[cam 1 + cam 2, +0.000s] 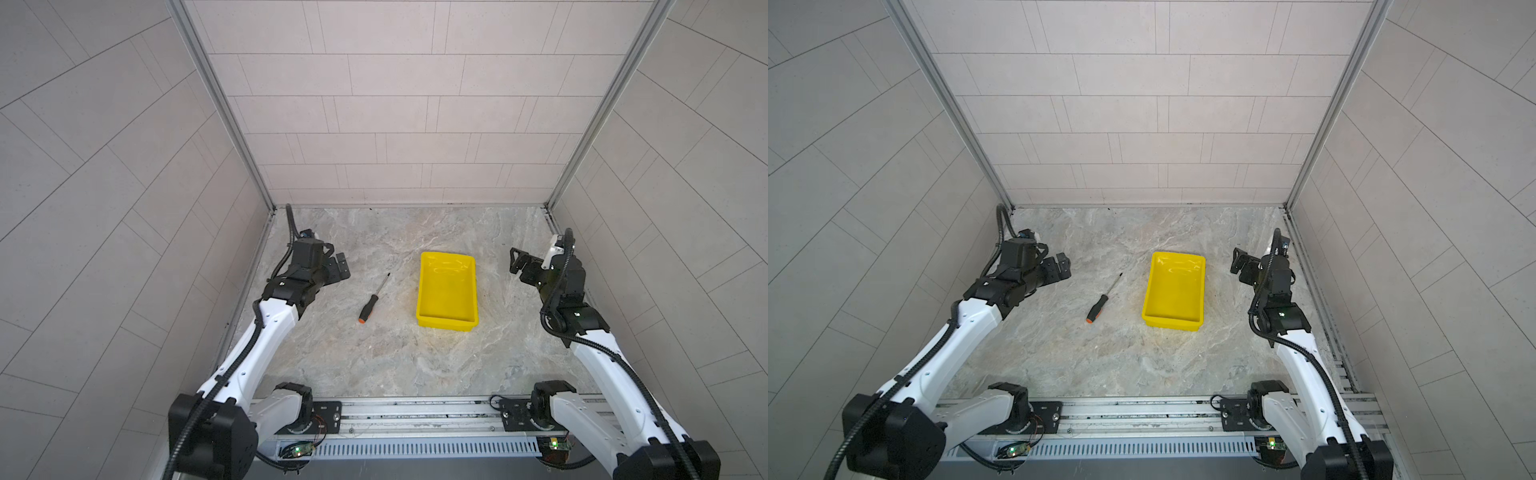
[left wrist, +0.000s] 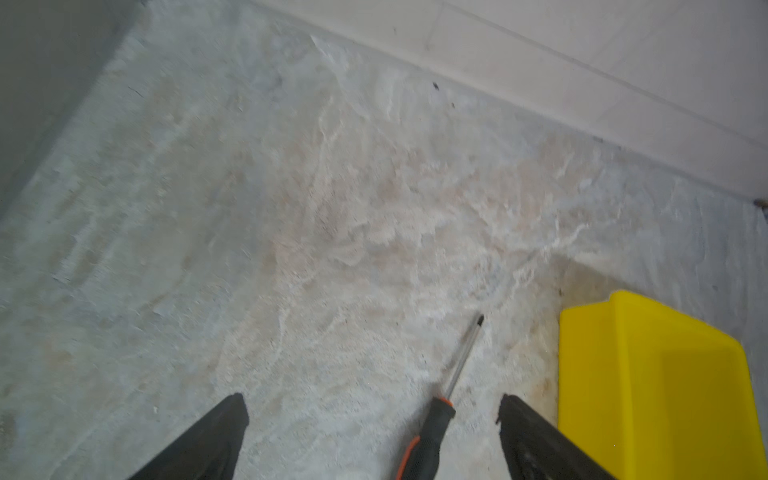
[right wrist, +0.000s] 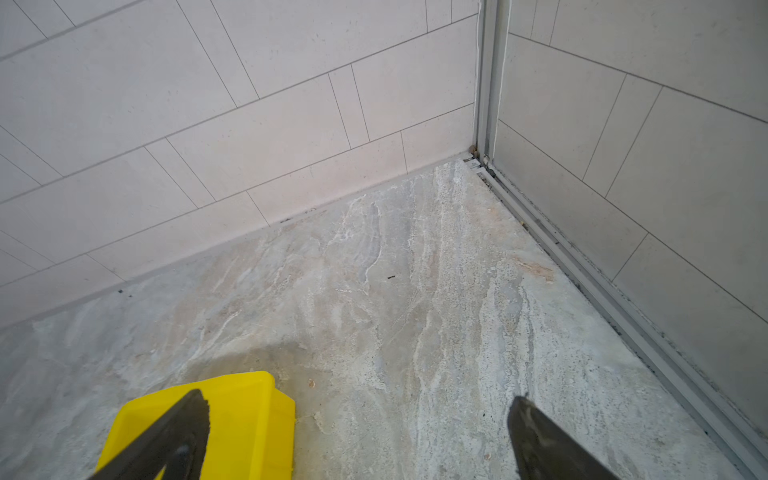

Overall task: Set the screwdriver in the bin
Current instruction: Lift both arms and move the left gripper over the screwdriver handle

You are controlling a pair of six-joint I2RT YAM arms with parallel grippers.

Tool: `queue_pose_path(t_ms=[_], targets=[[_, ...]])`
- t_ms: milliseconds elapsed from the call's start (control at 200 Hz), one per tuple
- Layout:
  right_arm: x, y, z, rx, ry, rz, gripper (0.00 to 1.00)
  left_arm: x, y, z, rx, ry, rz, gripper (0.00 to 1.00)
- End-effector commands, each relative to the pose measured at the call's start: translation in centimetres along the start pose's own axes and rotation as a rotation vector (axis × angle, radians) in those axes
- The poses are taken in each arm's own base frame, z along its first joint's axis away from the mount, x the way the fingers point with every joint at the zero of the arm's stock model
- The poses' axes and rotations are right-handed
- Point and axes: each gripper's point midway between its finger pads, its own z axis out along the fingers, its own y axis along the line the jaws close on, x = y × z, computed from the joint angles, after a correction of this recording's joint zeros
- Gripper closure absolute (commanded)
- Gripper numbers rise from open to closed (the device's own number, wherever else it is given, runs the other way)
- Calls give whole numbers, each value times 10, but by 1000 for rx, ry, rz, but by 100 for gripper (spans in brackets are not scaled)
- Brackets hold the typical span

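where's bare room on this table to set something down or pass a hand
Widest bare marble: between the front rail and the screwdriver and bin. Another strip runs along the back wall. Tightest: the gaps from left gripper to screwdriver to bin.

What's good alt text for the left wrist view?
A black-handled screwdriver with an orange collar lies on the marble tabletop, seen between the fingers of the open left gripper, neither touching it. A corner of the yellow bin sits beside its shaft, apart from it; tiled wall behind.

Left wrist view crops the screwdriver [image 2: 434, 432] at its butt end (blurry shot too), bin [image 2: 648, 395] cropped likewise.
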Motion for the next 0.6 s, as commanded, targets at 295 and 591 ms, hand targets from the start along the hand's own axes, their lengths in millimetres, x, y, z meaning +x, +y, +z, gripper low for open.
queue_pose_path(t_ms=[295, 591], targets=[[96, 4, -36, -112, 408, -12, 0, 120, -45, 54, 36, 444, 233, 8], [142, -8, -64, -111, 555, 6, 0, 148, -41, 81, 25, 553, 278, 20]])
